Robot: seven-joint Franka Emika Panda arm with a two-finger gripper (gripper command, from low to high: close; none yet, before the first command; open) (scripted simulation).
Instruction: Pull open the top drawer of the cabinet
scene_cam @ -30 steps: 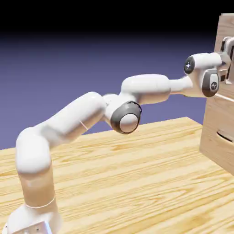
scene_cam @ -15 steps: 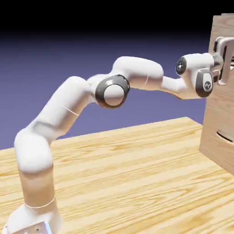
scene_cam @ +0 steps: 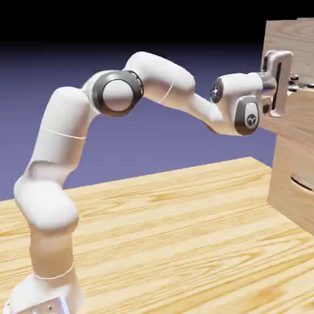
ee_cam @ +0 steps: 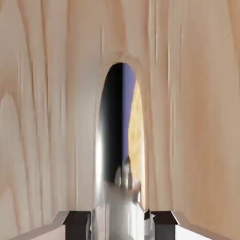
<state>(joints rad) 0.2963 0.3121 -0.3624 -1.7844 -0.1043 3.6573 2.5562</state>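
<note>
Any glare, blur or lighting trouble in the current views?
Exterior view: the arm's white shell washes out in places, backdrop fades to black at the top. Hand view: bright glare streak down the left of the shiny handle, grain on the drawer front looks soft.

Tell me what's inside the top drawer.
No contents can be seen. The top drawer's wooden front fills most of the hand view, around the shiny handle; in the exterior view that front also hides the inside, so I cannot tell.

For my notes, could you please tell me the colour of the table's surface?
Light yellow wood with darker grain streaks, best in the exterior view.
</note>
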